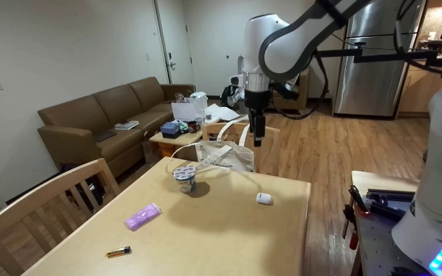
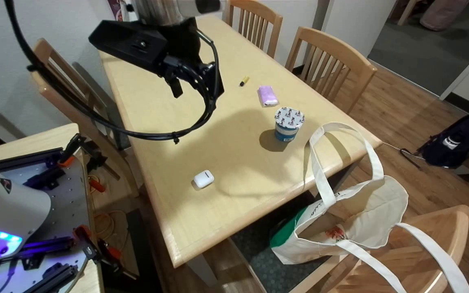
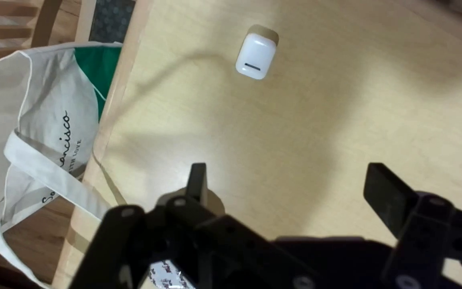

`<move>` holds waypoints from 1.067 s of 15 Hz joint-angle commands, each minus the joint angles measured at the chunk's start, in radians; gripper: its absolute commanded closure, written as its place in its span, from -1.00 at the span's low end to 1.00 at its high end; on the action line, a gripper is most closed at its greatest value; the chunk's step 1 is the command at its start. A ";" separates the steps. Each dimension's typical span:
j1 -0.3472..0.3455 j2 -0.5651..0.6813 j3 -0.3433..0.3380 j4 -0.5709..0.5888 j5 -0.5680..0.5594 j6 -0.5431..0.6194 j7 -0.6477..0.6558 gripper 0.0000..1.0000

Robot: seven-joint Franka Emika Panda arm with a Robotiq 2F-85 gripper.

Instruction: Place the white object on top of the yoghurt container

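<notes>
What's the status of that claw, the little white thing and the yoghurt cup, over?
Gripper open, empty, above table. White object on tabletop, apart from yoghurt container. Tote bag handle looping up near that container, might snag.

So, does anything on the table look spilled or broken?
No, nothing stands out. No spill shows, the yoghurt cup stands upright with its lid on, and the white case looks whole from above.

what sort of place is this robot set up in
Likely a home, perhaps a combined living and kitchen area: an exterior view shows a brown sofa, a silver refrigerator and a wooden table.
</notes>
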 commanded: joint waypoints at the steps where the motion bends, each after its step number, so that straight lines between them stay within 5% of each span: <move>1: -0.022 0.200 0.045 0.103 0.019 0.027 0.104 -1.00; 5: -0.022 0.378 0.099 0.217 0.012 0.023 0.201 -1.00; 8: -0.053 0.316 0.153 0.200 0.116 -0.033 0.015 -1.00; 9: -0.044 0.371 0.146 0.206 0.054 0.005 0.127 -1.00; 13: -0.050 0.346 0.162 0.208 0.102 0.008 0.095 -1.00; 16: -0.057 0.443 0.169 0.243 0.190 0.013 0.133 -1.00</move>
